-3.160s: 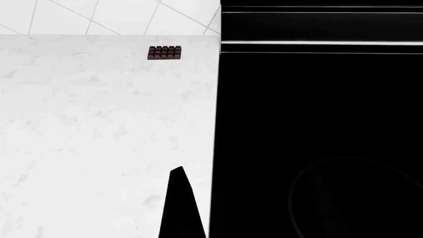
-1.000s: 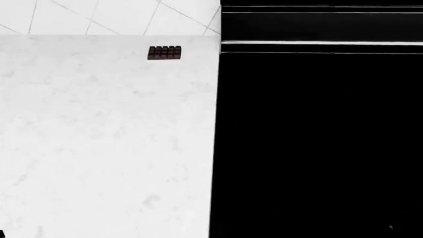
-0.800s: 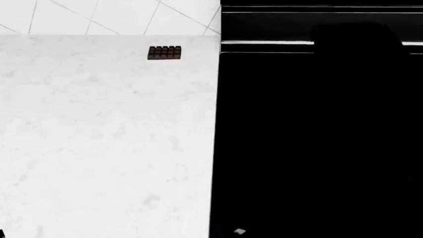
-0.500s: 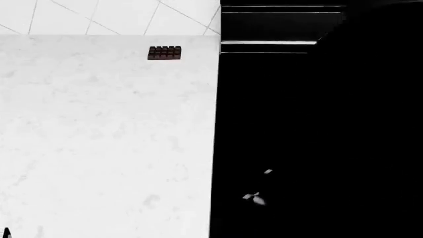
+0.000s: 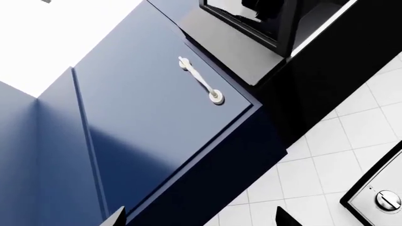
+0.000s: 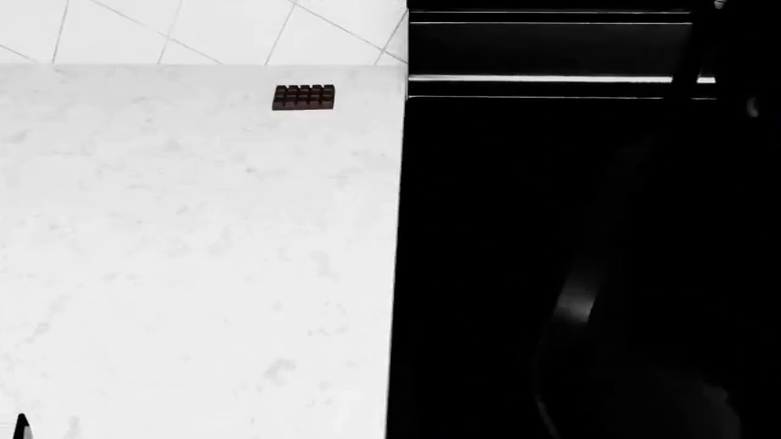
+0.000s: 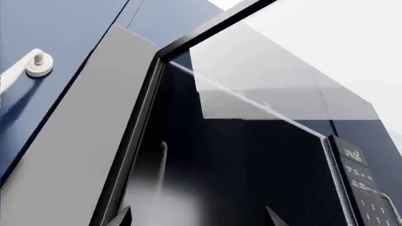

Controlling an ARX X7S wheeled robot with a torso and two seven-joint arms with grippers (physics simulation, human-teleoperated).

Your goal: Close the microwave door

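Right wrist view: microwave door [image 7: 207, 155] swung open, close ahead; right gripper [image 7: 195, 219] fingertips spread wide, empty; left gripper [image 5: 201, 221] likewise wide; risk: push glancing off door edge.

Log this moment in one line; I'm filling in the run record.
task: close microwave door | door: open | right gripper: open, facing door | left gripper: open, idle | counter: chocolate bar

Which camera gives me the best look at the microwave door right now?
The right wrist view: the microwave door fills it, glass panel and dark frame close up, with the keypad beside it. The left wrist view catches only a distant corner of the microwave. The head view shows just black there, no door discernible.
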